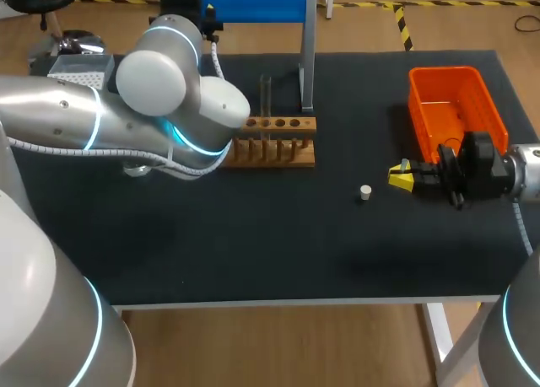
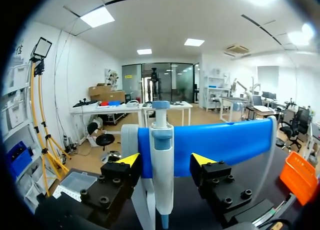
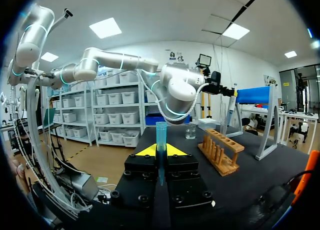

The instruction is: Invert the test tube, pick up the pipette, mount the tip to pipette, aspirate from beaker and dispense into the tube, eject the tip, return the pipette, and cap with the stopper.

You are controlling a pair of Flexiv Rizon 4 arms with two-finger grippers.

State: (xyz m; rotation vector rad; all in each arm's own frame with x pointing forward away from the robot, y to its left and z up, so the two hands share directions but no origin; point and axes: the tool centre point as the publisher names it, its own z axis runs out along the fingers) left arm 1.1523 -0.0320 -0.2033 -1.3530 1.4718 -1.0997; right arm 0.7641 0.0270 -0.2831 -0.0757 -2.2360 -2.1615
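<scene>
- Left gripper (image 2: 166,161) is spread wide, one finger on each side of the pipette (image 2: 161,140), which hangs on the blue stand (image 2: 225,142).
- Right gripper (image 3: 161,151) is pinching the blue test tube (image 3: 161,132).
- The stopper (image 1: 364,192) lies on the table at its 9 o'clock.
- The orange basket (image 1: 456,100) is at its 1 o'clock.
- The beaker (image 3: 190,131) sits ahead, beside the wooden rack (image 3: 220,150); I cannot tell its contents.

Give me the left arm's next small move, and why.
Probably close the left claw on the pipette. It hangs on the blue stand, right between the claw's open fingers, with a gap showing on each side. The right claw is shut on the test tube, so picking up the pipette looks like the step due.
</scene>
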